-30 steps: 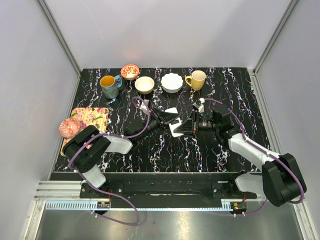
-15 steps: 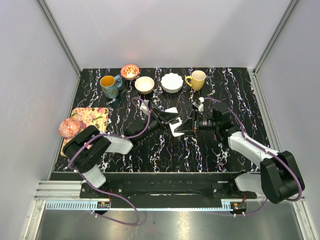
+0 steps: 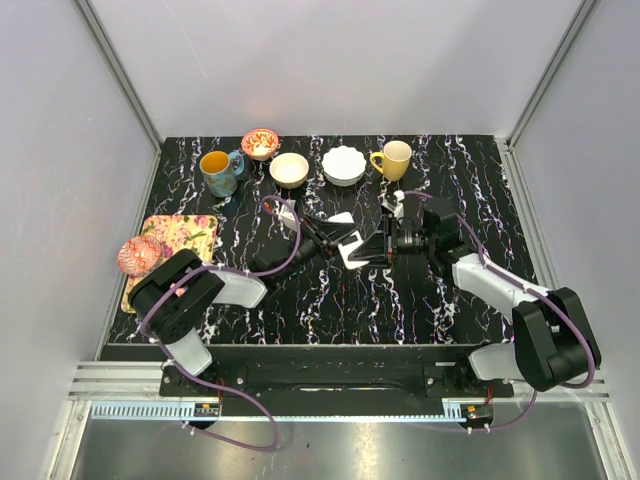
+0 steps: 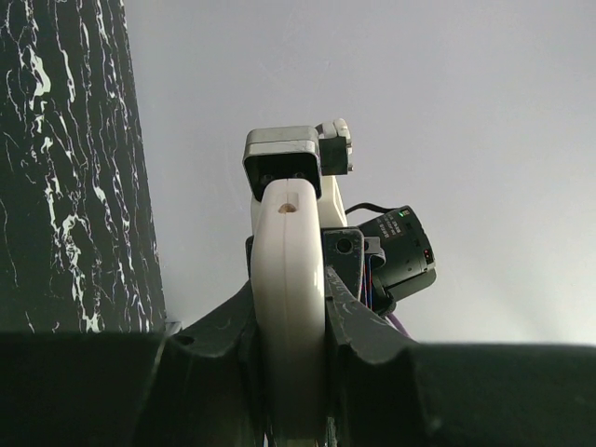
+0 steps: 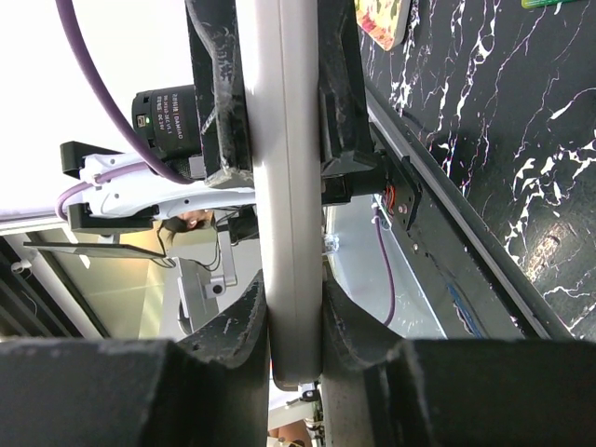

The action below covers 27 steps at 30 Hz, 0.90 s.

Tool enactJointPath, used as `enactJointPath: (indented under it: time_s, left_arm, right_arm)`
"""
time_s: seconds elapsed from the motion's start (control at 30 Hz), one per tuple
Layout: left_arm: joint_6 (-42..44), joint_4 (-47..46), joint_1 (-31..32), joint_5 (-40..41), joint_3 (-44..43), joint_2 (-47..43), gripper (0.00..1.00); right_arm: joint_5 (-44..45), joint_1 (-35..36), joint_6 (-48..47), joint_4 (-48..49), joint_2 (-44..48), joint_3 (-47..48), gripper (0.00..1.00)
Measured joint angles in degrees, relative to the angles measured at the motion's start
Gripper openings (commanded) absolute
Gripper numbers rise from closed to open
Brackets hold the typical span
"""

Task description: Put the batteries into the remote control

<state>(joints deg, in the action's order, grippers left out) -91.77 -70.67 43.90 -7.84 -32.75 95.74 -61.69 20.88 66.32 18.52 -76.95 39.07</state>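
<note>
The remote control (image 3: 352, 250) is held edge-on, on the near side of the white bowl (image 3: 343, 165) and above the tabletop (image 3: 300, 300). The left hand (image 4: 291, 296) is clamped on it; the right hand (image 5: 294, 303) grips its other end. Recommendation: one hand should hold firm while the other lets go to open the back.

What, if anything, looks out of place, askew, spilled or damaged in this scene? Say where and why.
Nothing looks spilled or damaged. The floral tray lies askew at the left edge of the table. Oddest: the remote control is clamped edge-on by the left gripper and right gripper at once, while a battery lies on the tabletop.
</note>
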Motion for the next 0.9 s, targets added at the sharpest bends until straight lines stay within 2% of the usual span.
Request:
enactJointPath:
  time_s: [0.63,0.9]
  left_arm:
    - [1.77,-0.98,2.67,-0.44,-1.31,0.83,0.00]
    - [1.33,-2.36,2.62,-0.46,-1.31,0.83,0.00]
  right_arm:
    - [1.09,-0.44,0.15,-1.57,-2.58,2.82,0.43]
    - [0.50,-0.63,-1.25,-2.67,-2.56,2.84,0.65]
